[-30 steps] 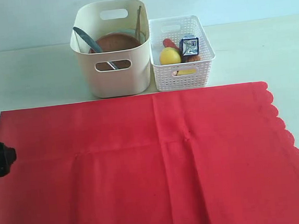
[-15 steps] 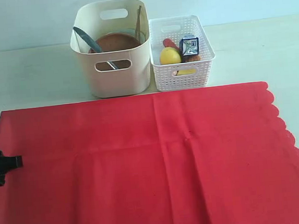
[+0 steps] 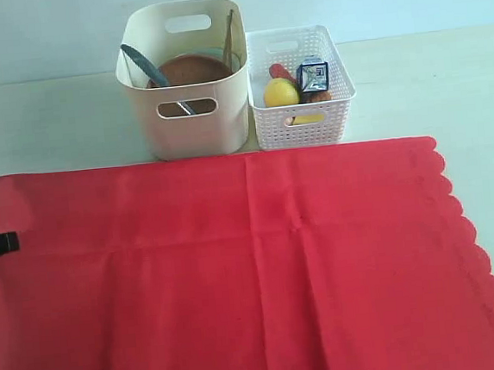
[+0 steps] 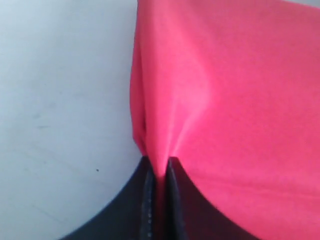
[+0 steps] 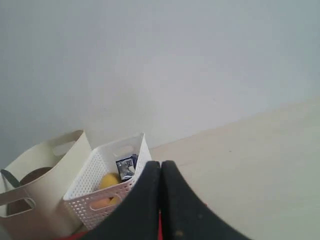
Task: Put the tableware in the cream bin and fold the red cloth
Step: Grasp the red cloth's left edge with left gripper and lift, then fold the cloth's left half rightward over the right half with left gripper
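The red cloth [image 3: 254, 271] lies spread over the near table, scalloped edge to the right. At its left edge my left gripper [image 3: 1, 244] is shut on a pinched-up fold of the cloth [image 4: 225, 100], with red fabric squeezed between the black fingers [image 4: 146, 200]. The cream bin [image 3: 192, 129] stands behind the cloth and holds a reddish-brown plate [image 3: 190, 69], a grey utensil [image 3: 143, 66] and chopsticks [image 3: 229, 32]. My right gripper [image 5: 160, 165] is shut. It is outside the exterior view and looks towards the cream bin [image 5: 50, 165].
A white perforated basket [image 3: 307, 129] touches the bin's right side and holds a lemon [image 3: 280, 92] and a small milk carton [image 3: 312, 75]. The basket [image 5: 95, 192] also shows in the right wrist view. Bare pale table lies right of the cloth and behind the bins.
My left gripper has shut on the cloth's left edge and begun to pull it. The cloth has shifted left and slightly towards the bins.
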Controlling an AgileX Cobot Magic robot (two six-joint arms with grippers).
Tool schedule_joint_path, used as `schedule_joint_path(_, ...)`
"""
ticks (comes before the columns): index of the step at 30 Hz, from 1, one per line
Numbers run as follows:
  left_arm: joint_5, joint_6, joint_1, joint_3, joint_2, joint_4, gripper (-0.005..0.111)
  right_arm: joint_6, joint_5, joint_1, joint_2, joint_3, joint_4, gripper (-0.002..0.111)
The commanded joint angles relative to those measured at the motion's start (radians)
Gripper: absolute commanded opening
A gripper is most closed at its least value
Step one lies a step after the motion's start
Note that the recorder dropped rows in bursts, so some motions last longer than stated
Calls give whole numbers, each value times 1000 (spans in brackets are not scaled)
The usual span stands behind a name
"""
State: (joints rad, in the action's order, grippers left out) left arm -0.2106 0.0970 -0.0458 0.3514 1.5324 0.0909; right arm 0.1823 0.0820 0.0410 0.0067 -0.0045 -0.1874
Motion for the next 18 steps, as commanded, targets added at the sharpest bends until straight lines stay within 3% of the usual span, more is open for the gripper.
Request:
schedule_joint_path(1,158,-79,35,60,-133,3,0,-3,30,-7,-7,5,-21,0)
schedule_joint_path(7,340,-113,-58,147,-296,2,0,-131,16,58,202,-1,-126,0)
schedule_joint_path(11,393,-113,-196,210,-367,2,0,-263,-14,173,439,-43,-234,0)
schedule_joint_path(18,429,-111,-446,336,-351,28,0,-271,-102,301,910,-103,-224,0)
